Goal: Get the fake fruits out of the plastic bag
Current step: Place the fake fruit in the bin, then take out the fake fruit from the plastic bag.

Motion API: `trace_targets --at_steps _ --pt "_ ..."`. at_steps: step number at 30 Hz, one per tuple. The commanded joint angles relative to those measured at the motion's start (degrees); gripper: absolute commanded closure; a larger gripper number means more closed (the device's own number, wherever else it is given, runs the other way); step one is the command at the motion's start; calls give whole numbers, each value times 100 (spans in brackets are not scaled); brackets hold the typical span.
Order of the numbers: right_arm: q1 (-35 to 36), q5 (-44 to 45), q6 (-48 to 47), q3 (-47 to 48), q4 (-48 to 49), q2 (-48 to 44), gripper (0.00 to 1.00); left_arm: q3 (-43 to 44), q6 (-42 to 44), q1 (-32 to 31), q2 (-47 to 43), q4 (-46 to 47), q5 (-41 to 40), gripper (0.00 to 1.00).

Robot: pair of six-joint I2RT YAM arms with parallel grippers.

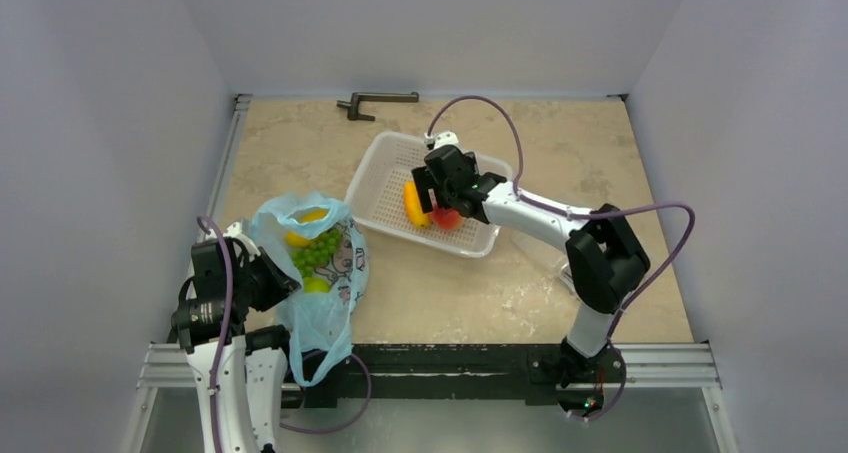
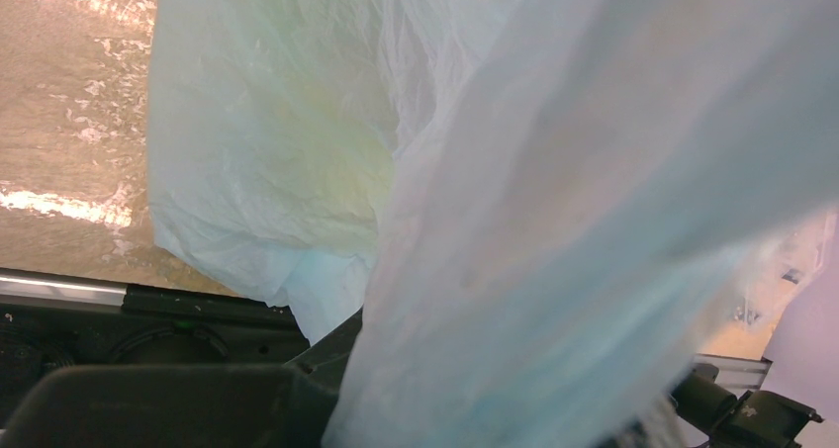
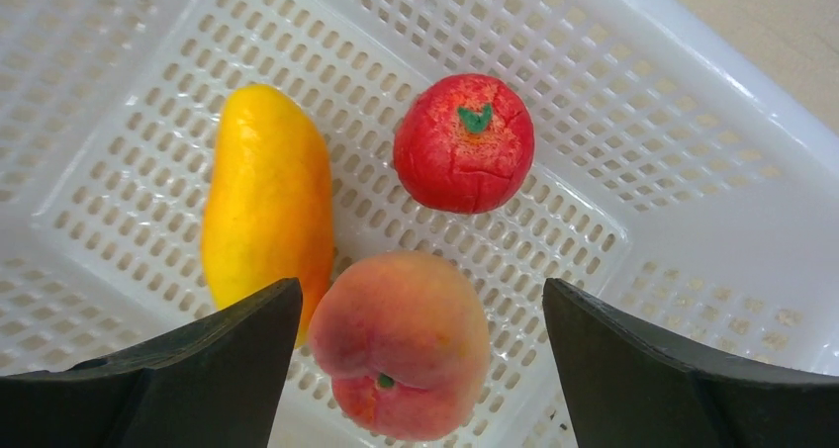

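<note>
Fake fruits [image 1: 416, 205] are partly out: a peach [image 3: 401, 344] and a yellow-orange mango [image 3: 267, 196] lie in the white basket [image 3: 693, 201] below the released right claw [image 3: 420, 290], while grapes [image 1: 318, 248] and two more sit in the blue plastic bag [image 1: 335, 303], clenched by the left claw [image 1: 280, 281].
</note>
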Motion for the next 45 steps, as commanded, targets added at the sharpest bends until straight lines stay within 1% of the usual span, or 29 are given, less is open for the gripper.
trace_targets --at_steps 1,7,10,12,14,17,20,22,26,29,31,36,38,40,45 --pt "130 -681 -73 -89 395 -840 10 -32 -22 42 35 155 68 100" --pt "781 -2233 -120 -990 1758 -2106 12 -36 -35 39 17 149 47 100" --pt "1114 -3005 204 -1324 2278 -2516 12 -31 -39 39 18 151 37 100" --pt "1291 -3496 549 -1485 2631 -2651 13 -34 -39 44 25 153 41 100" --pt "1492 -3919 854 -1717 3225 -2722 15 -36 -30 44 43 148 60 100" --pt "1889 -4212 1007 -1912 3809 -2645 20 -32 -30 38 28 142 46 100" --pt "2255 -4295 1000 -1736 3958 -2384 28 -29 -31 41 33 144 49 100" --pt "2465 -4166 1049 -1625 4031 -2172 34 -28 -35 42 25 136 39 100" --pt "2530 -3883 1305 -1238 3997 -1463 50 -32 -52 44 8 134 7 100" --pt "2539 -3295 1426 -962 3923 -964 64 -25 -52 44 14 131 11 100" --pt "2546 -3044 1373 -670 3823 -559 70 -27 -64 44 1 130 -13 100" --pt "2665 -2371 1029 148 3191 195 76 -27 -63 44 -6 128 -11 100" --pt "2718 -2029 945 567 2728 493 79 -25 -65 39 -24 136 -25 100" --pt "2756 -1597 958 972 2321 832 79 -25 -65 44 -11 130 -6 100" --pt "2823 -761 832 1416 1986 1361 78 -33 -65 44 -17 132 -11 100"
